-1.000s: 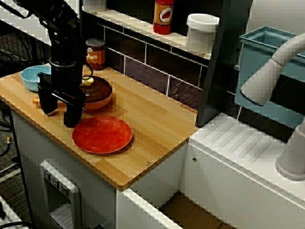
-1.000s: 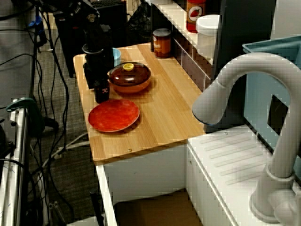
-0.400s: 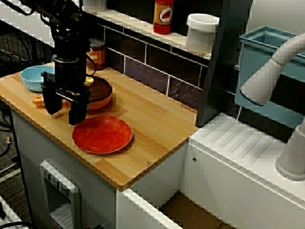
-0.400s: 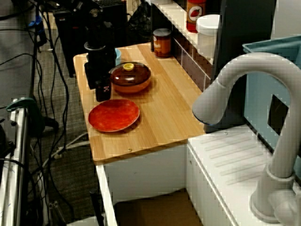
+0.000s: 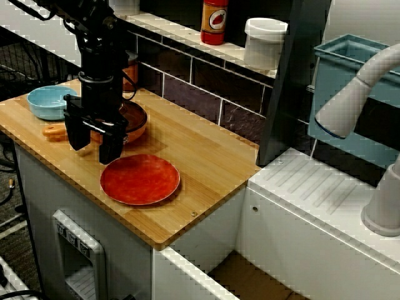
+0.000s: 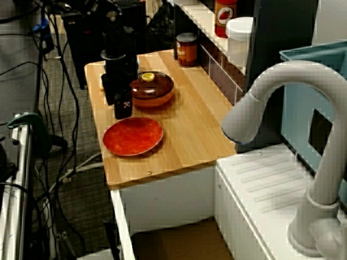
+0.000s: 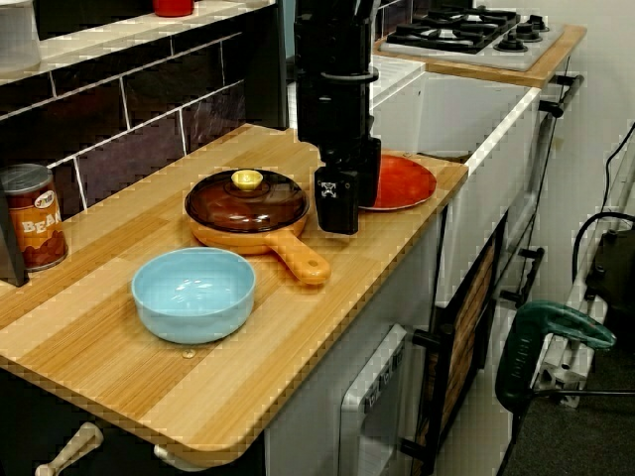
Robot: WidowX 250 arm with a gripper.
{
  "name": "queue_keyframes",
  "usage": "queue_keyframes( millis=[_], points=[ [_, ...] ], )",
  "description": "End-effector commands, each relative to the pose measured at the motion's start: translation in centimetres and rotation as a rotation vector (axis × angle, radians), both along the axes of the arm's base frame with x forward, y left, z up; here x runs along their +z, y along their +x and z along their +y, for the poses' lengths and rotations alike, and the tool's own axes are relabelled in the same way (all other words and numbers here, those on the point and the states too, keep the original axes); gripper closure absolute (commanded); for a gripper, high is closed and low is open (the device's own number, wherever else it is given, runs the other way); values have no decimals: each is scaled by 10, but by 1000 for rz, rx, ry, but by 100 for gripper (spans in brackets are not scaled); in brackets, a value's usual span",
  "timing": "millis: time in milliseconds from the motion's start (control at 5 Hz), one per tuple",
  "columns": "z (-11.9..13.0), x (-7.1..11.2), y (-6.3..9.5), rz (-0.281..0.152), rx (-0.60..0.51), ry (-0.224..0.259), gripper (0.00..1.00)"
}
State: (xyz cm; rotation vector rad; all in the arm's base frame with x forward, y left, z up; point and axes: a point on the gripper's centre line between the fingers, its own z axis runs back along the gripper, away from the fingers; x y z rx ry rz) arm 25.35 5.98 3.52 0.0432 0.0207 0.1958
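My black gripper points straight down over the wooden counter, open, with nothing between its fingers. It hangs just left of a red plate and in front of an orange pan with a brown glass lid and yellow knob. Seen from the sink side, the gripper stands between the pan and the plate, near the plate's far rim. From the counter's end, the gripper partly hides the plate. Whether a finger touches the plate I cannot tell.
A light blue bowl sits beside the pan's handle. A bean can stands by the tiled back wall. A red bottle and white tub are on the shelf. A grey faucet and sink lie right.
The gripper has moved right along the counter's front, from beside the pan's handle to the plate's left rim. The plate has shifted slightly to the right. The fingers stay apart.
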Motion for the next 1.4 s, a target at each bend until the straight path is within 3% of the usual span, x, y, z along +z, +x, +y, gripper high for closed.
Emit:
queue_keyframes(
  millis=[0, 1200],
  points=[
    [1, 13, 3, -31, -5, -14, 0],
    [-22, 9, 3, -20, -35, -25, 0]
  ],
)
